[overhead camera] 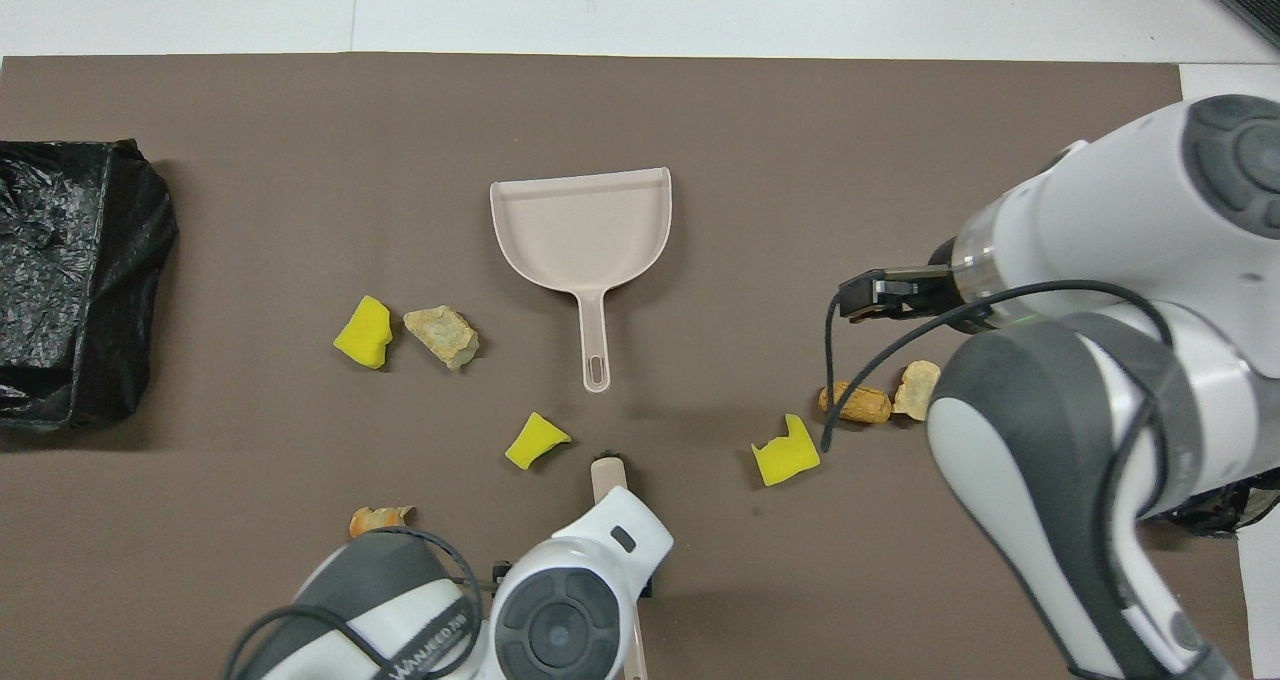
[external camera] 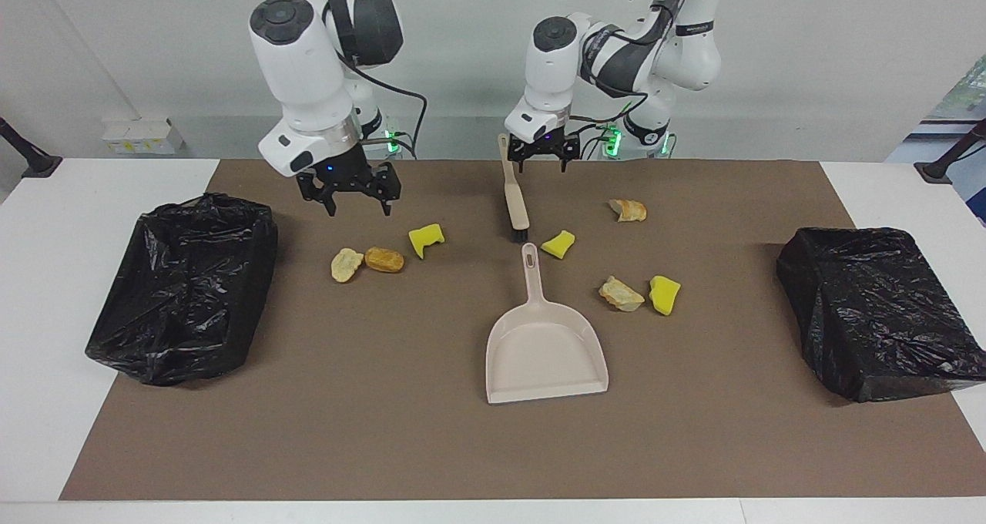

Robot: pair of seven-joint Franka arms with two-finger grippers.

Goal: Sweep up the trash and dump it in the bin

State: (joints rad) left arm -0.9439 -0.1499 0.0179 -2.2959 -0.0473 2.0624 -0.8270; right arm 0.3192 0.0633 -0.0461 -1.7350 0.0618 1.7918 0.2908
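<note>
Hanging in the air with fingertips apart and clamped on nothing: the right gripper (external camera: 350,200), over bare mat (external camera: 385,431) in the facing view. Close to this claw on the mat, three pieces of the trash: a pale tan lump (external camera: 347,264) touching a brown lump (external camera: 384,259), and just beside them a yellow chunk (external camera: 426,240).

Hovering likewise open and empty: the left gripper (external camera: 542,160), well above the handle of the brush (external camera: 514,196), not touching it. Near this claw, a second yellow chunk (external camera: 558,244) beside the brush head, and an orange crust (external camera: 628,209) toward the left arm's end. Well apart from both claws, a tan lump (external camera: 621,294) next to a third yellow chunk (external camera: 664,293), beside the dustpan (external camera: 545,354).

Showing both black bins (external camera: 185,285) (external camera: 878,312) fully only in the facing view. From overhead, the left claw hidden under its own arm, the brush (overhead camera: 607,472) reduced to its head end, the crust (overhead camera: 375,517) half covered, the right-end bin mostly covered by the right arm. Visible there: the right gripper (overhead camera: 862,297) as a dark tip, fingers not readable.
</note>
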